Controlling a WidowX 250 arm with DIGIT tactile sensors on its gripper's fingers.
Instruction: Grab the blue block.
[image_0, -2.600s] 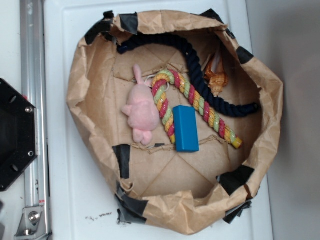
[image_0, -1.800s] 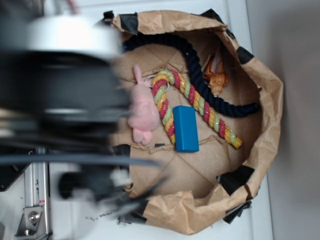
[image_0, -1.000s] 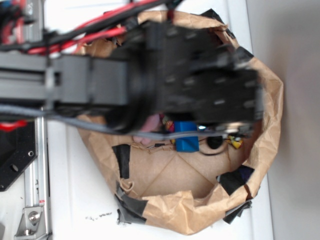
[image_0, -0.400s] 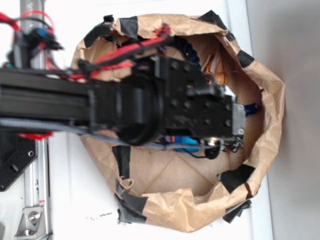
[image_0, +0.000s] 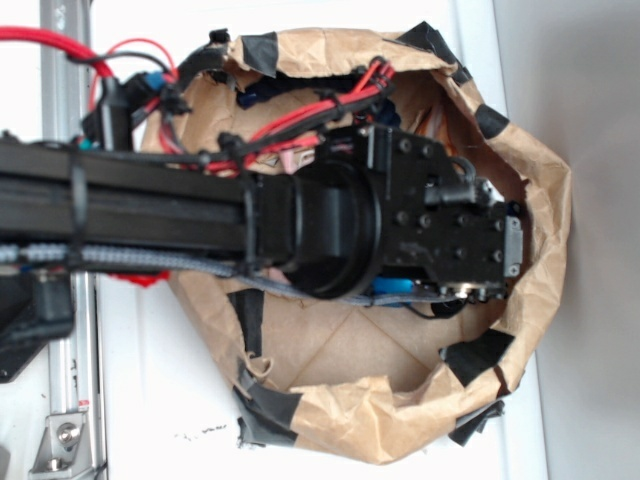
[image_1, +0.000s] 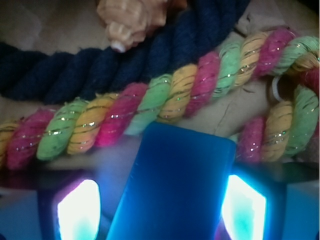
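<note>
From the wrist only, blue block sits between tool fingers.

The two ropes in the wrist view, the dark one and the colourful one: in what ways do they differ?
The navy rope is one plain dark colour; the striped rope twists pink, green and orange strands with glittering thread. The navy rope lies farther from the blue block, next to the seashell; the striped rope lies right at the block's end. Both are thick twisted ropes lying on brown paper.
</note>
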